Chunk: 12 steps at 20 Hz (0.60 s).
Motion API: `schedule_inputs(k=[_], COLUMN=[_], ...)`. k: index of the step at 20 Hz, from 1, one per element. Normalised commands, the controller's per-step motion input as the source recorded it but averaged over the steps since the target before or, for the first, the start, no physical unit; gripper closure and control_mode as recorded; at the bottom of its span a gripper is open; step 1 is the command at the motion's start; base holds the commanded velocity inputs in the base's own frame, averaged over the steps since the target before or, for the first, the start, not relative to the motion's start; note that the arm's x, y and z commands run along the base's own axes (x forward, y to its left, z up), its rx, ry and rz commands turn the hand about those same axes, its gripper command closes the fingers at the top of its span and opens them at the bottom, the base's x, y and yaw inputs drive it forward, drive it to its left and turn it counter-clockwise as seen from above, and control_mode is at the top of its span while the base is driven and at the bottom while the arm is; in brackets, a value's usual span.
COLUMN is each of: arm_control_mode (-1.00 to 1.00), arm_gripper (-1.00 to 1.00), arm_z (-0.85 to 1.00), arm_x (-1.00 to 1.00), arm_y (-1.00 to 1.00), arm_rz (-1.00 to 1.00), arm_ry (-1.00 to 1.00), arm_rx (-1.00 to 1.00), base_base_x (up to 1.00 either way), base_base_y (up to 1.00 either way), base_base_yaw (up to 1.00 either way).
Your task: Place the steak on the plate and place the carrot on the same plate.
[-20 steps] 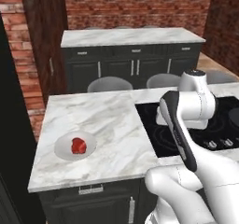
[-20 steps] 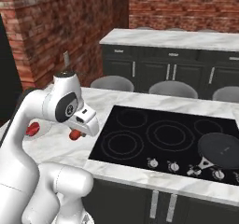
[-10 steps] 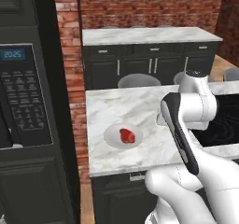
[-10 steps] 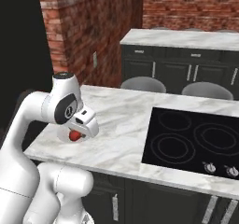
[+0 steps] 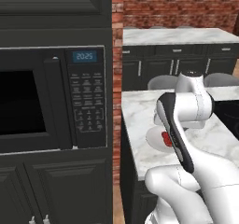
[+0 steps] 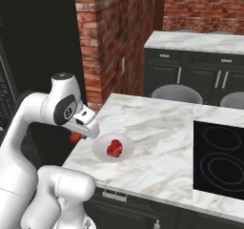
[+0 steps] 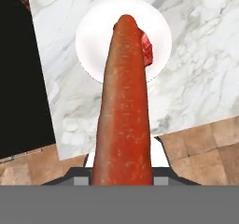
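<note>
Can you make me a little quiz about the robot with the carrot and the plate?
1. True or false: the steak already lies on the plate.
2. What is the gripper shut on? A) a spoon B) the carrot C) nothing
3. Fill in: the plate sits on the marble ____, near its corner.

Key: 1 true; 2 B; 3 counter.

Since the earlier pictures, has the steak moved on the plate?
No. The steak lies at the middle of the plate, as before, near the counter's corner; the whole picture has shifted because the base drove.
</note>
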Motion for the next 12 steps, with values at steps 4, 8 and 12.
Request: schedule_inputs(k=[4, 8, 12], arm_control_mode=[-1.00, -1.00, -1.00], arm_gripper=[1.00, 1.00, 1.00], arm_z=[0.00, -0.12, -0.48], arm_x=[0.17, 0.26, 0.42], arm_y=[-0.01, -0.34, -0.23], arm_rz=[0.07, 0.18, 0.39], arm_ry=[-0.01, 0.00, 0.00], arm_rx=[0.00, 0.00, -0.04], base_base_x=[0.00, 0.00, 0.00], base_base_y=[0.00, 0.00, 0.00], base_base_yaw=[0.00, 0.00, 0.00])
